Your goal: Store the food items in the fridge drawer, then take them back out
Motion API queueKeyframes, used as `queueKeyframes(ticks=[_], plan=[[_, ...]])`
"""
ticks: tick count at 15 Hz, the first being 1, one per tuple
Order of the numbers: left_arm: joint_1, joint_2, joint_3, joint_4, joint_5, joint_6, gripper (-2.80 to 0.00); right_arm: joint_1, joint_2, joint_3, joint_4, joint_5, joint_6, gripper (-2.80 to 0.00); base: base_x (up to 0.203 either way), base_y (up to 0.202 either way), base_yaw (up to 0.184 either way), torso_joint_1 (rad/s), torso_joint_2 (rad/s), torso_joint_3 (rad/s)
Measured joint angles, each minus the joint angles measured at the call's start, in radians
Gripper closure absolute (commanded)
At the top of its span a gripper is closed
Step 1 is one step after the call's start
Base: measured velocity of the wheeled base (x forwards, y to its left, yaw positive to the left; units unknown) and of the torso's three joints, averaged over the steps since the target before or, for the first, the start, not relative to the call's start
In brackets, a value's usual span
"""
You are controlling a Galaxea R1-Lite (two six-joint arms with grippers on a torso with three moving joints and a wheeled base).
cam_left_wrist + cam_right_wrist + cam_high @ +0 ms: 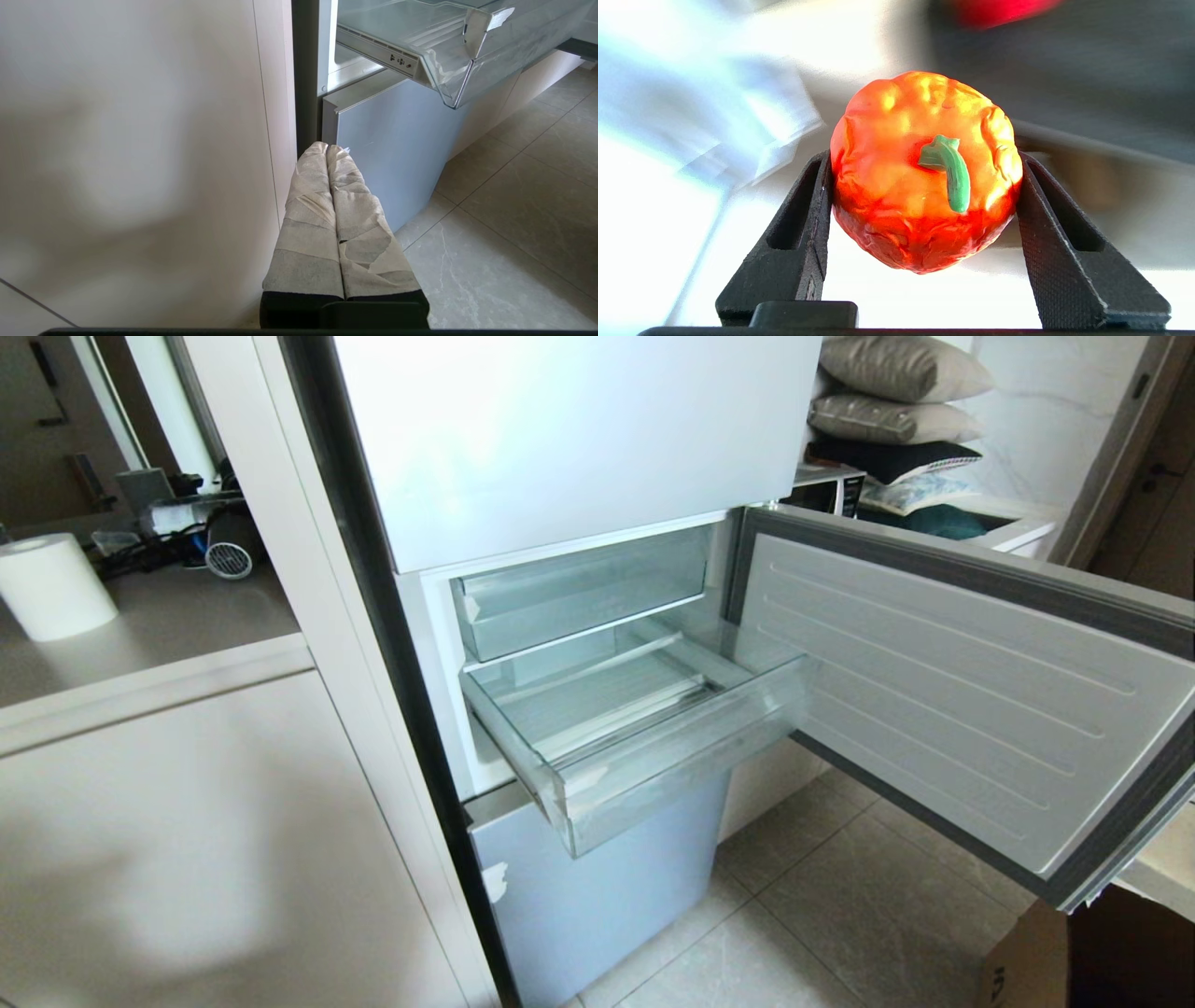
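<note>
Orange-red fruit (924, 172), wrinkled skin, green stem (950, 172) facing the wrist camera: clamped between the two black fingers (803, 233) of the right gripper (924, 186), one finger pressed to each flank, jaws spread to the fruit's full width. Surroundings in that view are smeared; a deeper red fruit (999, 10) shows only as a blur at the far edge, beyond the held one and apart from it, on or against something dark. The right gripper does not appear in the head view.

Left gripper (334, 149): tape-wrapped fingers (313, 224) pressed together along their whole length, holding nothing, hanging low beside the pale cabinet side (140, 140), tips just short of the fridge's lowest grey-blue panel (397, 149).

Fridge drawer (672, 770): clear plastic bin, pulled well out past the lowest panel, its front edge overhanging the tiled floor (840, 915). Interior bare, ribbed bottom visible; only the pulled-out front part open from above. Shallower clear tray (579, 588) above it sits pushed in, so the drawer's front half is uncovered.

Fridge door (962, 700): swung wide to the robot's right, inner liner upright and facing sideways toward the robot and the open drawer, its hinge edge close beside the drawer's right wall, bounding that side. Left side bounded by the fridge frame and cabinet.

Far: counter with white paper roll (51, 586); stacked cushions (896, 392) behind the door.
</note>
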Motion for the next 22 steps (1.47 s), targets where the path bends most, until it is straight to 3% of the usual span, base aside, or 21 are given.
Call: queueKeyframes(ticks=[3, 7, 9, 12, 14, 18, 22], plan=[[0.0, 0.0, 0.0, 0.0, 0.0, 0.0, 0.0, 0.265, -0.183, 0.148, 0.019, 0.037, 0.059, 0.0, 0.0, 0.0, 0.0, 0.0, 0.0, 0.0], [0.0, 0.0, 0.0, 0.0, 0.0, 0.0, 0.0, 0.637, -0.445, 0.216, 0.132, 0.047, 0.2, 0.0, 0.0, 0.0, 0.0, 0.0, 0.0, 0.0], [0.0, 0.0, 0.0, 0.0, 0.0, 0.0, 0.0, 0.746, -0.597, 0.225, 0.199, 0.023, 0.215, 0.0, 0.0, 0.0, 0.0, 0.0, 0.0, 0.0], [0.0, 0.0, 0.0, 0.0, 0.0, 0.0, 0.0, 0.839, -0.874, 0.229, 0.346, -0.001, 0.188, 0.0, 0.0, 0.0, 0.0, 0.0, 0.0, 0.0], [0.0, 0.0, 0.0, 0.0, 0.0, 0.0, 0.0, 0.879, -1.065, 0.226, 0.524, -0.033, 0.13, 0.0, 0.0, 0.0, 0.0, 0.0, 0.0, 0.0], [0.0, 0.0, 0.0, 0.0, 0.0, 0.0, 0.0, 0.964, -1.371, 0.183, 0.912, -0.211, 0.025, 0.0, 0.0, 0.0, 0.0, 0.0, 0.0, 0.0], [0.0, 0.0, 0.0, 0.0, 0.0, 0.0, 0.0, 0.987, -1.531, 0.184, 0.968, -0.265, -0.02, 0.0, 0.0, 0.0, 0.0, 0.0, 0.0, 0.0]])
